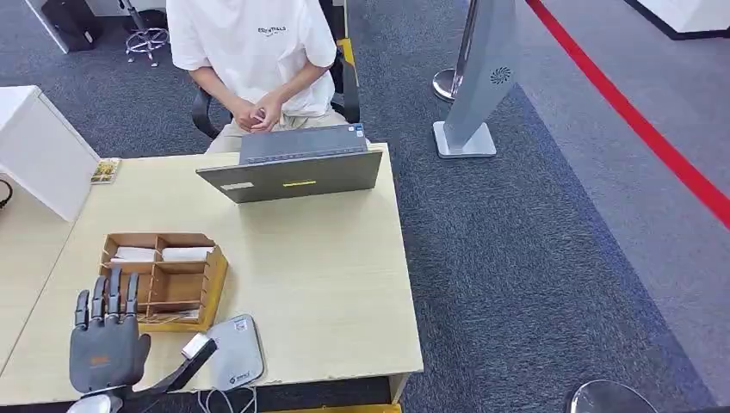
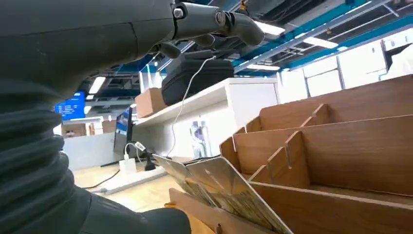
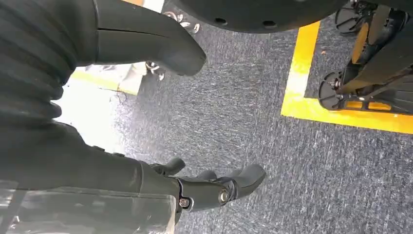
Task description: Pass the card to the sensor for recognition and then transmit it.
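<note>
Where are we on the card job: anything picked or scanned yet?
Nothing looks done yet. The left hand hovers open beside the wooden organizer, holding nothing; the cards sit in its front slot. The right hand hangs over the carpet, empty. Left to do: grip a card, present it to the grey sensor, then hand it to the person.

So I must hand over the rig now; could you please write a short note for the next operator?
Left hand: open, fingers spread, holding nothing, over the table's near left corner beside the wooden card organizer.
Right hand: holding nothing, hanging above the carpet.
Cards lean in the organizer's nearest compartment. The grey card sensor lies at the near table edge, right of the left hand.
Done: no card picked.
Left: take a card, present it to the sensor, then pass it on.
</note>
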### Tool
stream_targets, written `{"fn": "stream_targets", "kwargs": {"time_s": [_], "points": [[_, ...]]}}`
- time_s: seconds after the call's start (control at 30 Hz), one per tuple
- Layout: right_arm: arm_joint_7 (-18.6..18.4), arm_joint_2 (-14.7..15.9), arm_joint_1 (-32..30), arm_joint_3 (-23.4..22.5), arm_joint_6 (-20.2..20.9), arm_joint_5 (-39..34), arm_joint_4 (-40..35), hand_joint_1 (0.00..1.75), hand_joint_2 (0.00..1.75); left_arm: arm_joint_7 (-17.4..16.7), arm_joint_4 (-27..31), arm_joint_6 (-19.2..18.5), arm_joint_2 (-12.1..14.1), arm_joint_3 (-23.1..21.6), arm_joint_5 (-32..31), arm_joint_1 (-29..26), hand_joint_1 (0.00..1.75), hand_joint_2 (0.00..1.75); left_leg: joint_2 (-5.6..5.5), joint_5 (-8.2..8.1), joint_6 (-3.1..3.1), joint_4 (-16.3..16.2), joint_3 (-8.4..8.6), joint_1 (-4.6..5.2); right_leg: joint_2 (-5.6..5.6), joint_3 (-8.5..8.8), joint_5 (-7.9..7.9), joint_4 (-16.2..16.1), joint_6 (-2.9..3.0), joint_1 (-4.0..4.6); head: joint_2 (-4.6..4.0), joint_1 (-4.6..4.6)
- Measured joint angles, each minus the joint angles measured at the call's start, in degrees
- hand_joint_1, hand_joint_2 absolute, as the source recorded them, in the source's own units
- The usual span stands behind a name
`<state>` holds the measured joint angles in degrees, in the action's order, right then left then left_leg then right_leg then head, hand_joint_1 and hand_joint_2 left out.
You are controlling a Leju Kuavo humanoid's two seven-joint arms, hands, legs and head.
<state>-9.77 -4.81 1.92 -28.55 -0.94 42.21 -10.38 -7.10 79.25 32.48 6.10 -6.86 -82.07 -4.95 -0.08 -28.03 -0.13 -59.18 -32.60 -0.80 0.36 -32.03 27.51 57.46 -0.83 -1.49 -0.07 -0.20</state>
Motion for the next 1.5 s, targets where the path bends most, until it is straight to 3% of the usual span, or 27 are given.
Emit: {"fn": "stream_targets", "kwargs": {"time_s": [1.5], "points": [[0.0, 0.0, 0.0, -0.9, 0.4, 1.8, 0.0, 0.0, 1.75, 0.8, -4.6, 2.4, -0.3, 0.0, -0.1, 2.5, 0.0, 1.75, 0.0, 0.0, 0.0, 0.0, 0.0, 0.0, 0.0, 0.01, 0.0, 0.0, 0.0, 0.0, 0.0, 0.0]]}}
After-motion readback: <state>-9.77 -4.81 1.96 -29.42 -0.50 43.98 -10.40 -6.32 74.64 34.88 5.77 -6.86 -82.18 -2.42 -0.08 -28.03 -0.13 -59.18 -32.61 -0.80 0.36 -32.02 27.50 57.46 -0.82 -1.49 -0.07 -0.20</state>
